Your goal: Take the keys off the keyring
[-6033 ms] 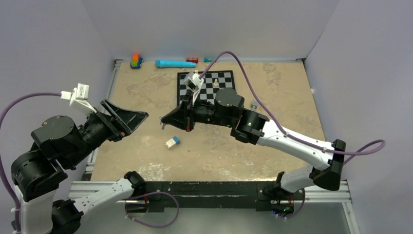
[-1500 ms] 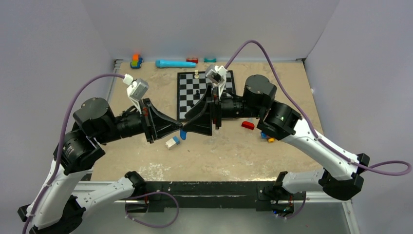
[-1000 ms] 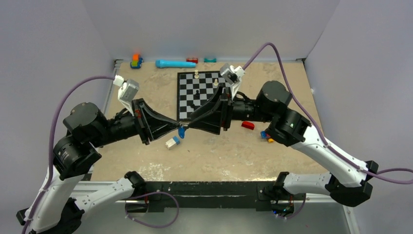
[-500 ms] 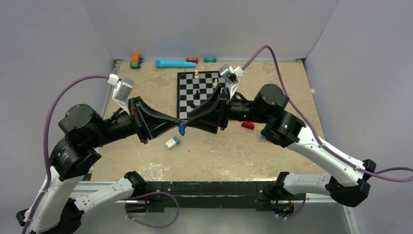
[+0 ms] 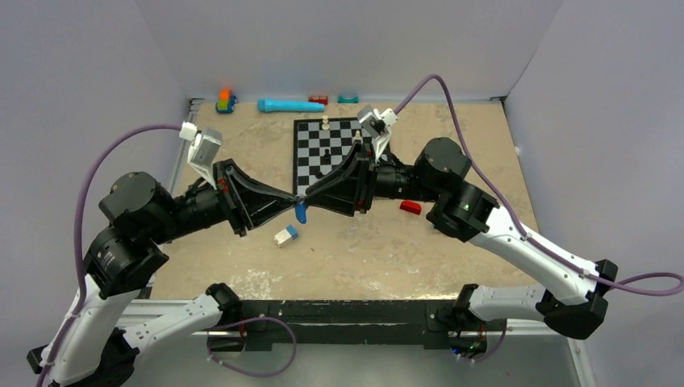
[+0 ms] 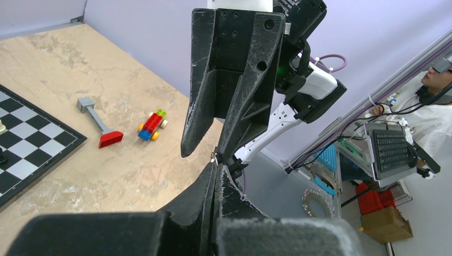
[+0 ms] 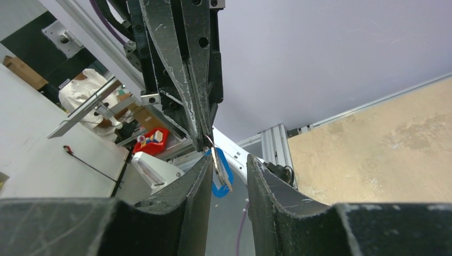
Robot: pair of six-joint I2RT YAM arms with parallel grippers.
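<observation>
Pale lavender walls close in a tan, mottled stone-look tabletop [image 5: 242, 153], its rear edge lined with small toys: a stack of coloured bricks [image 5: 226, 100] and a smooth teal cylinder [image 5: 289, 106] lying flat. From above, a glossy chessboard [image 5: 310, 153] lies behind the two arms, whose black wedge-shaped fingers meet tip to tip over the middle of the table. The left gripper [image 5: 292, 198] comes in from the left and the right gripper [image 5: 305, 196] from the right. The key [image 5: 301, 214], with its bright blue oval head, hangs just below that meeting point. It is clear of the surface and far higher than a blue-and-white block [image 5: 285, 235]. A red piece [image 5: 410, 207] lies under the right arm. The left wrist view shows its own scuffed, matte fingers pressed flat together with no gap, while the right gripper's two fingers opposite stand apart at the tips. This view also takes in a red-bladed scraper with a grey handle [image 6: 100, 125] and a small brick car [image 6: 151, 124] on the table. The right wrist view shows a narrow gap between its own curved fingers. The key's metal blade and blue head lie in that gap, close to the left-hand finger, though actual contact cannot be told. The left gripper's tips pinch a thin wire keyring [image 7: 208, 140] just above.
</observation>
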